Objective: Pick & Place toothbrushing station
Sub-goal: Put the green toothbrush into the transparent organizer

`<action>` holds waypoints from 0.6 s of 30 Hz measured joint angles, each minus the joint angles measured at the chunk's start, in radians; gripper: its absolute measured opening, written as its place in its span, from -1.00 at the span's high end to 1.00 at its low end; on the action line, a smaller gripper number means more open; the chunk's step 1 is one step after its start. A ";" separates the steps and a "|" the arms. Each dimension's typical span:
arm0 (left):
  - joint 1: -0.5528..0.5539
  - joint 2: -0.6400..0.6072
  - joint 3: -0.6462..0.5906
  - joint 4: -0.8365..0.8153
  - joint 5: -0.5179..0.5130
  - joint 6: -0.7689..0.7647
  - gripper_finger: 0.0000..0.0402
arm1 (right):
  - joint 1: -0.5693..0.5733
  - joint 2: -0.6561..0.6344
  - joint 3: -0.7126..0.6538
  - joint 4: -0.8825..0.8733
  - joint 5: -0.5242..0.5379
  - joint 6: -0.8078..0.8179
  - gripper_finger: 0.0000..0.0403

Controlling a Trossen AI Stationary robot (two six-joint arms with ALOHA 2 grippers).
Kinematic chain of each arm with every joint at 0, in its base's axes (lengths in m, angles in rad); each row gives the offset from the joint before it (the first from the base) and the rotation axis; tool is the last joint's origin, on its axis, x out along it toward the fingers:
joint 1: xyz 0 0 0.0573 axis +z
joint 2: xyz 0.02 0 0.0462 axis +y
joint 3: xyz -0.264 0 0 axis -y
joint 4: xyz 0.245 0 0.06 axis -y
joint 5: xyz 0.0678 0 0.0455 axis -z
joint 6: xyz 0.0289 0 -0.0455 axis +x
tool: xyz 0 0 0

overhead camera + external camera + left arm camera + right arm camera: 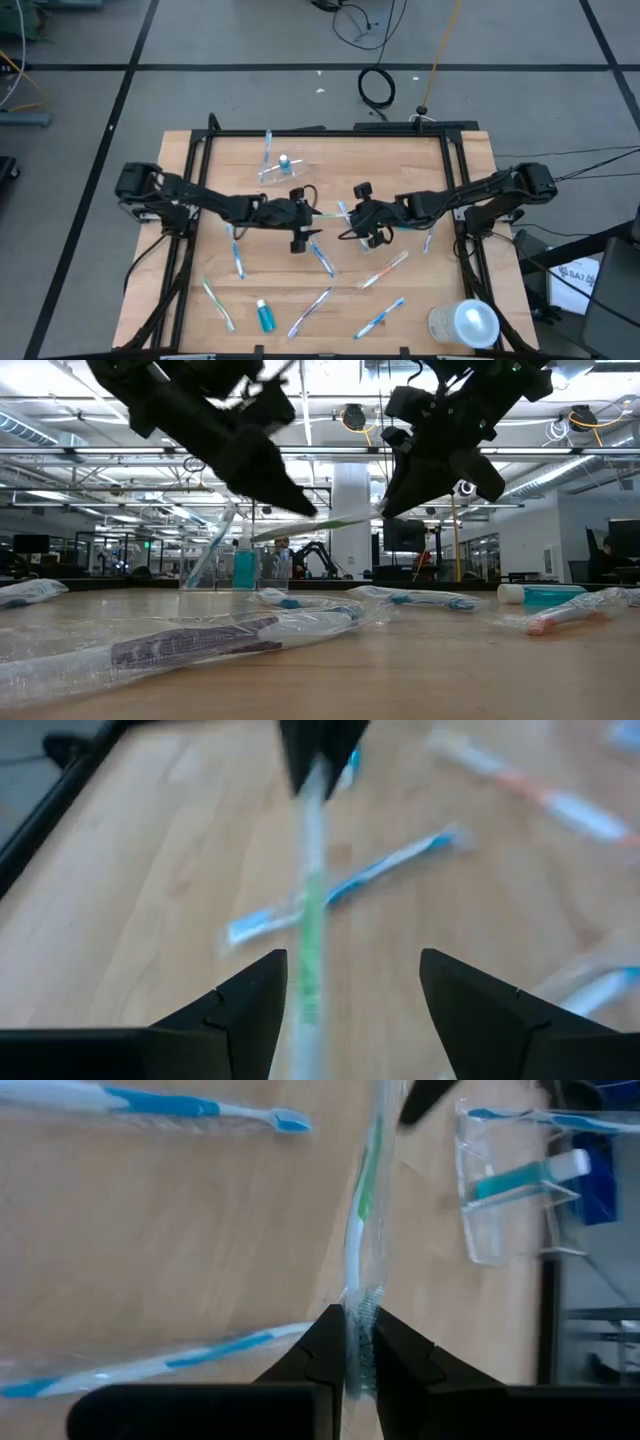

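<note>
A green-and-white toothbrush (331, 213) in clear wrap hangs in the air over the table's middle, between my two grippers. My right gripper (358, 1348) is shut on one end of it. My left gripper (350, 995) is open. Its fingers stand on either side of the brush's other end (308, 970), and I cannot tell whether they touch it. The clear plastic cup (280, 168) stands at the far left of the table. It holds a toothbrush and a teal toothpaste tube (520, 1178). My right gripper pinches the toothbrush's bristle end (362, 1312) between its two fingers. The fingers come from the table's right, and the brush runs straight on from them toward the left gripper. The brush is lifted clear of the table and lies about level (325, 524).
Several wrapped blue-and-white toothbrushes lie scattered on the near half of the table (310, 312) (238, 262) (380, 318). A teal toothpaste tube (265, 316) lies near the front edge. A whitish translucent cylinder (465, 325) lies at the near right corner.
</note>
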 joint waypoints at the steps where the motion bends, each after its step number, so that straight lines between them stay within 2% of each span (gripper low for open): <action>1: 0.005 0.018 0.009 -0.009 -0.010 -0.004 -0.16 | 0.000 0.000 -0.001 0.004 -0.020 0.012 0.88; 4: 0.017 0.052 0.027 -0.027 -0.024 -0.018 -0.16 | 0.000 0.000 -0.001 0.017 -0.052 0.036 0.87; 9: 0.017 0.069 0.026 -0.034 -0.027 -0.014 -0.13 | -0.003 0.000 -0.001 0.018 -0.041 0.044 0.86; 18: 0.018 0.069 0.026 -0.034 -0.028 -0.022 0.29 | -0.009 0.000 -0.001 0.022 -0.041 0.059 0.86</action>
